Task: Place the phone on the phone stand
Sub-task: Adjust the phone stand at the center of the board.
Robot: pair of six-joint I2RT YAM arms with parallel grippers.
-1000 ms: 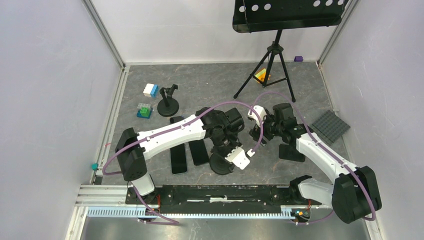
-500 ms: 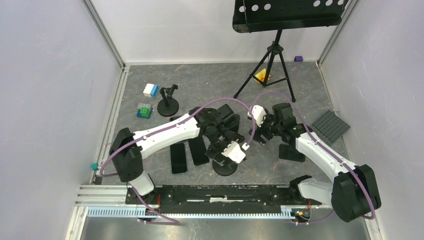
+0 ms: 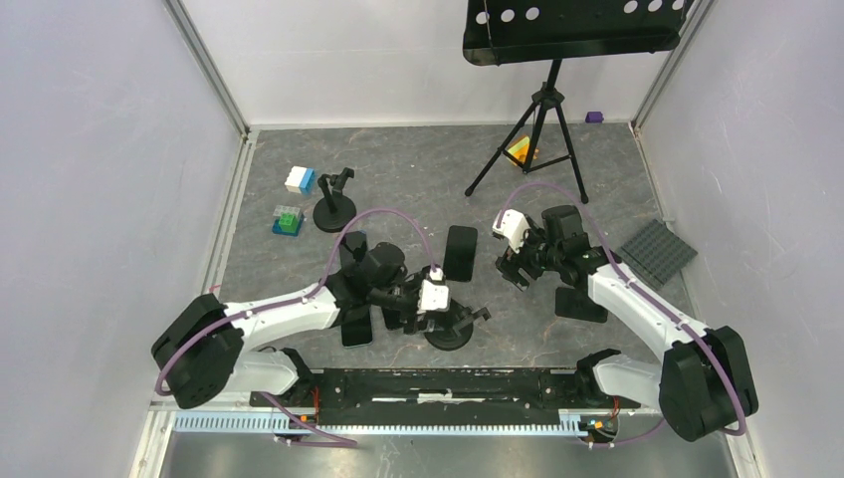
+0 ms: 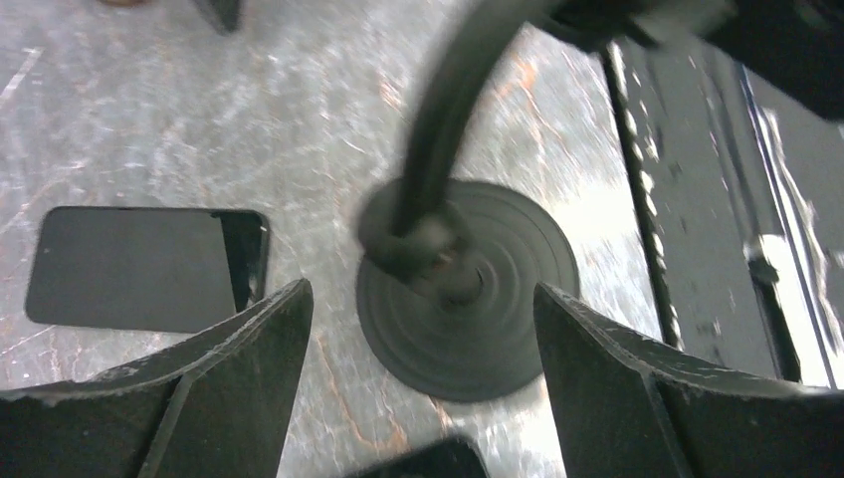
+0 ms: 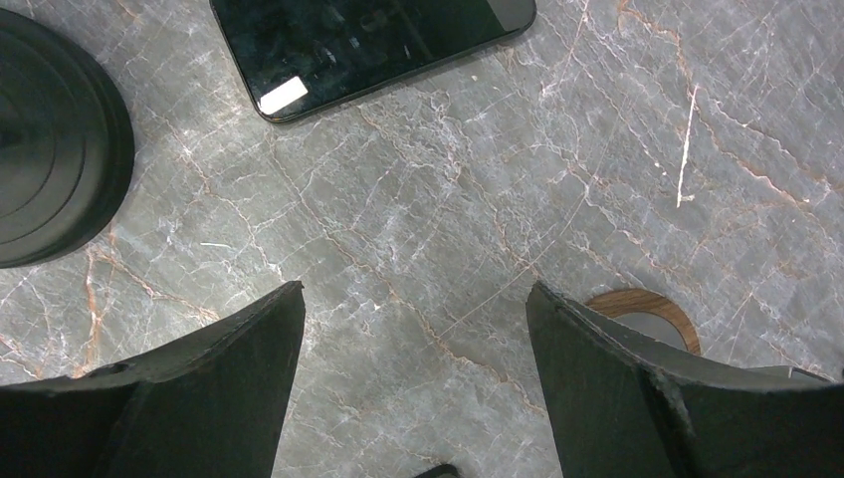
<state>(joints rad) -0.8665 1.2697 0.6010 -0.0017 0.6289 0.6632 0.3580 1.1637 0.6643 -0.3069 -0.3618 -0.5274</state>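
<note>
Both the left pincer (image 4: 420,294) and right pincer (image 5: 415,289) are gaping wide, holding nothing, while the phone (image 3: 460,252) is lying flat just beyond the phone stand (image 3: 448,334), awaiting pickup and placing.

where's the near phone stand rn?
Top view: the near phone stand sits centre-front, just ahead of the arms' base rail, beneath the open left gripper, with a phone lying flat just beyond it.
</note>
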